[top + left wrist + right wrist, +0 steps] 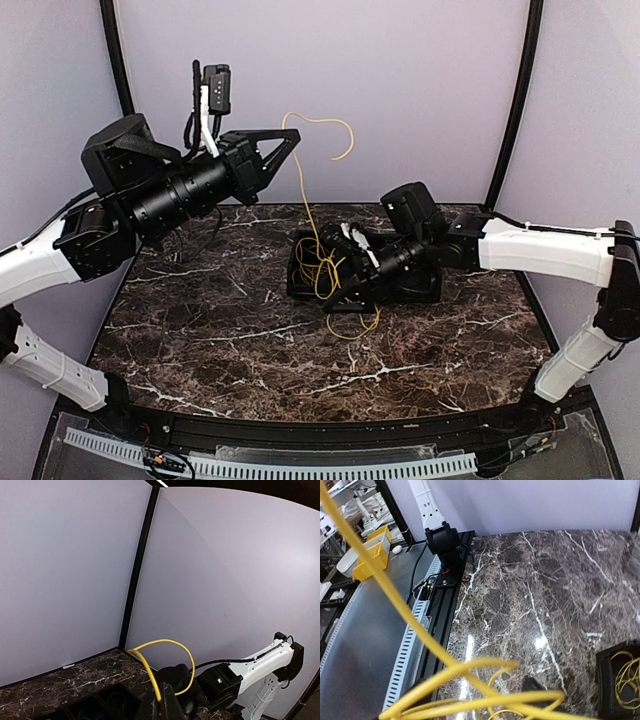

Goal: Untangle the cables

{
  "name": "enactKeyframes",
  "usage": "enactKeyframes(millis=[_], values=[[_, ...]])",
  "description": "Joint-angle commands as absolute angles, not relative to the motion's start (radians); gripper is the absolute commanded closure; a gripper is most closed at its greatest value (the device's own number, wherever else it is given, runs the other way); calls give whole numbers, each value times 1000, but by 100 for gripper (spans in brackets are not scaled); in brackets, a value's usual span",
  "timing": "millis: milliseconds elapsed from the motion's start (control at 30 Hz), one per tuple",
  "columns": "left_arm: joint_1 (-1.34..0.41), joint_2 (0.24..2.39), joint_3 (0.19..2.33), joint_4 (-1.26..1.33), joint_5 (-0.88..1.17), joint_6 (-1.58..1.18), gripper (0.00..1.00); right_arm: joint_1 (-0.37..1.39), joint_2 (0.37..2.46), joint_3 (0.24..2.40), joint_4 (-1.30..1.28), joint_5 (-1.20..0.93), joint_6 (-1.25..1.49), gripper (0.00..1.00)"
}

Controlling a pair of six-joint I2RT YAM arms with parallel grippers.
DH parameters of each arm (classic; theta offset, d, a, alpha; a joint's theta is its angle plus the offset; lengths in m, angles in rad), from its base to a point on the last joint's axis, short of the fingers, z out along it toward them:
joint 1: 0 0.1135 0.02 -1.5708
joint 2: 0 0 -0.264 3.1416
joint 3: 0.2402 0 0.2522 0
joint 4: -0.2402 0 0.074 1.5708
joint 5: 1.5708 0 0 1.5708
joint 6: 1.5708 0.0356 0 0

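My left gripper (292, 140) is raised high at the back left, shut on a yellow cable (304, 205). In the left wrist view the left gripper (163, 702) pinches the yellow cable (150, 672), whose free end arcs over the tips. The cable hangs down to a tangle of yellow loops (322, 268) on a black compartment tray (425, 288). My right gripper (338, 252) sits low at that tangle. The right gripper (477, 690) has its fingers spread, open, with blurred yellow loops (485, 700) across the right wrist view. Thin blue coils (118, 700) lie in the tray (75, 711).
Another yellow coil (625, 677) lies in the tray's corner compartment (601, 685). A slotted white cable duct (300, 466) runs along the table's near edge. The left arm's base (442, 540) stands at that edge. Yellow bins (372, 555) sit beyond the table.
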State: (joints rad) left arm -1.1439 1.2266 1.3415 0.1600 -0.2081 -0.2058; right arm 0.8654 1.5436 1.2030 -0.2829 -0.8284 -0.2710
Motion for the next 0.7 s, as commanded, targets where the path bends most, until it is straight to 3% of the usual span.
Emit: enactKeyframes(millis=[0,67,133,667], values=[[-1149,1184,1371,220,-236,-200,100,868,1528,1160,-232,-795,-260,64],[-1149,1173,1381,205,-250,-181,100,866,1508,1133,-244,-787,-289,89],[-1149,1164,1415,185,-266,-155,100,862,1480,1084,-247,-761,-320,100],[-1149,1100,1717,99,-423,102,100,634,1617,925,-431,-710,-502,100]])
